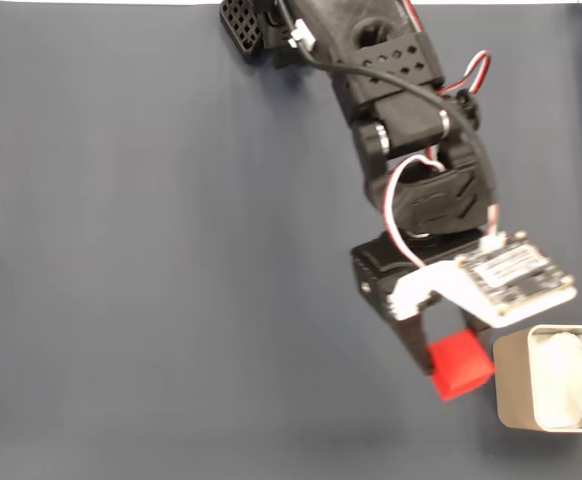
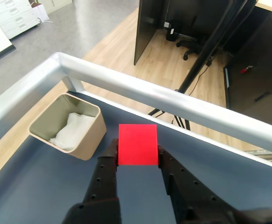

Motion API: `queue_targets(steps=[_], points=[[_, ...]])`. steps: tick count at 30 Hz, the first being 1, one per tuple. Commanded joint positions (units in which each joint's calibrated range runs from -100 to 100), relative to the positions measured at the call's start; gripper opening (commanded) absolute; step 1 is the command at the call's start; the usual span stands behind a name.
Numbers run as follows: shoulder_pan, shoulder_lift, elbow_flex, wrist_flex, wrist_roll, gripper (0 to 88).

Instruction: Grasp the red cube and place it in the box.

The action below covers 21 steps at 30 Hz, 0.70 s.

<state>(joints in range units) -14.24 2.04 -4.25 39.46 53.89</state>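
Note:
The red cube [image 1: 460,364] [image 2: 137,144] is clamped between the two black fingers of my gripper [image 1: 448,352] [image 2: 137,151], which is shut on it and holds it above the dark mat. The box [image 1: 511,390] [image 2: 90,135], pale beige with white wadding inside, sits at the lower right in the fixed view, just right of the cube. In the wrist view the box lies to the left of the cube, a short gap away.
The dark blue-grey mat [image 1: 171,260] covers the table. A silver metal rail [image 2: 173,102] runs along the table edge just beyond the box in the wrist view. The arm's body and cables [image 1: 411,130] reach down from the top of the fixed view.

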Motion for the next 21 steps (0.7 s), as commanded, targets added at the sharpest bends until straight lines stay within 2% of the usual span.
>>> queue_targets(steps=[1, 21], points=[[-2.1, 0.0, -5.8, 0.7, 0.4, 0.0], [-8.4, 16.2, -25.1, 1.8, 1.2, 0.0]])
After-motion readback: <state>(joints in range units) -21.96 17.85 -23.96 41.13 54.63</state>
